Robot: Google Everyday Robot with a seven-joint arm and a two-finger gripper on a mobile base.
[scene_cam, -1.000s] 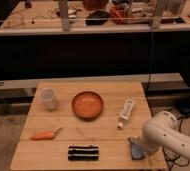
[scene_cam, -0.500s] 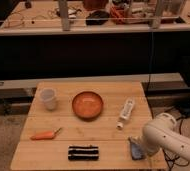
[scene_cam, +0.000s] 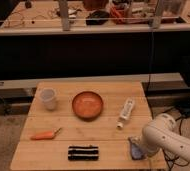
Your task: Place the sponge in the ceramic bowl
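With grip unclear, end effector (scene_cam: 140, 147) sits at sponge (scene_cam: 134, 150); white tube (scene_cam: 126, 111) lies toward ceramic bowl (scene_cam: 87, 105).

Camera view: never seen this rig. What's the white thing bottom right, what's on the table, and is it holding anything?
There is a single view, looking down on a wooden table from above its near edge. The white thing is the robot's one arm, reaching in from the lower right. Its gripper is down at the table's front right corner, right at the blue-grey sponge. I cannot tell whether it actually grips the sponge.

Also on the table:
- an orange-brown ceramic bowl in the middle, empty
- a white cup to its left
- a white tube to its right
- an orange tool at front left
- a black ribbed block at the front edge
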